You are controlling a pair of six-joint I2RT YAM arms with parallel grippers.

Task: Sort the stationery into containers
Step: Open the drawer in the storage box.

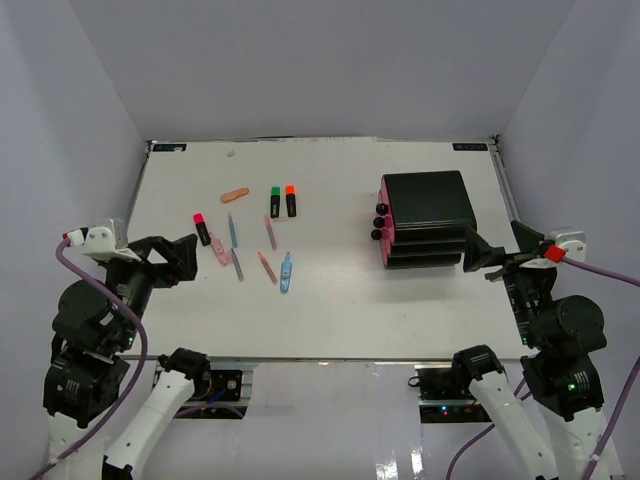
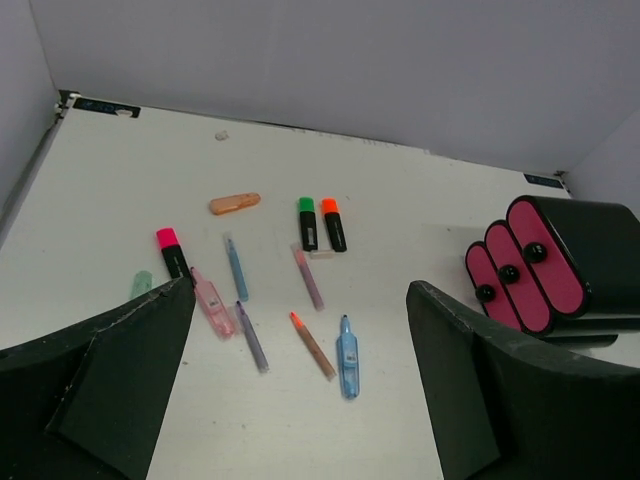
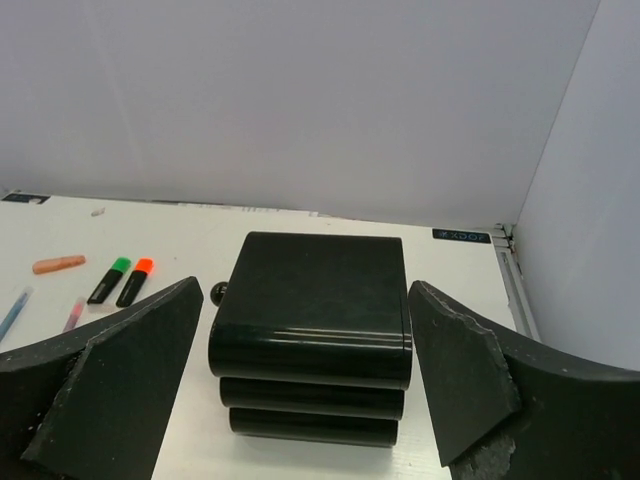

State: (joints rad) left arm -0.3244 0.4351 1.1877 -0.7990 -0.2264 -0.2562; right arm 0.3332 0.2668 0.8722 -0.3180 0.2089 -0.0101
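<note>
Surface: a white table (image 1: 330,310) between pale walls carried everything you had to work with.
Where it lay: the stationery (image 1: 250,235) was scattered left of centre, well apart from the black cabinet (image 1: 425,200).
Containers: the pink drawers (image 2: 525,268) faced left toward the pens, and all three looked closed.
Left gripper: the left gripper (image 1: 185,258) hovered spread wide and empty, high above the table and well short of the pink-capped highlighter (image 1: 202,229).
Right gripper: the right gripper (image 1: 480,255) was also spread and empty, on the cabinet's right, away from the knobs (image 1: 379,222).
Step in hand: likely a first pick. You should have closed across the highlighter's narrow width, at mid-body.
Axis: it ran near-to-far, cap toward the far edge. The green-capped highlighter (image 1: 275,201) and orange-capped highlighter (image 1: 291,200) lay parallel, caps also far. The salmon piece (image 1: 235,195) lay crosswise.
</note>
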